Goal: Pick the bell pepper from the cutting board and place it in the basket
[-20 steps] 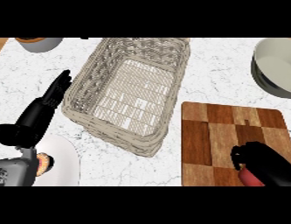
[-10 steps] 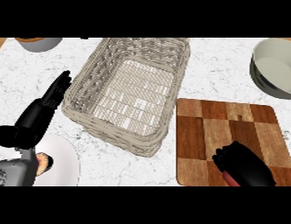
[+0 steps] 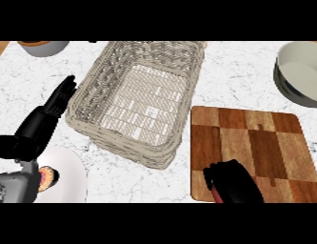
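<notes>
In the head view, the task looks to be in its early stage: the basket holds nothing visible on its woven floor, so the placing is not yet done, and the carry across to it appears to be under way. The cutting board lies on the tabletop just to the right of the basket, its checked wooden top bare apart from what the right robot hand covers at its near left corner. That robot hand is curled downward over a small patch of red showing at its left underside, which is most likely the bell pepper; the fingers seem clenched round it, though how fully they enclose it cannot be told, as the hand hides almost all of the vegetable. The pepper thus is held directly beneath the right robot hand, over the near side of the board and near the basket's closest corner. The left robot hand rests open on the tabletop just beside the basket's left wall, fingers straight, grasping nothing. Below it, at the lower left, a white plate shows, partly behind the forearm
</notes>
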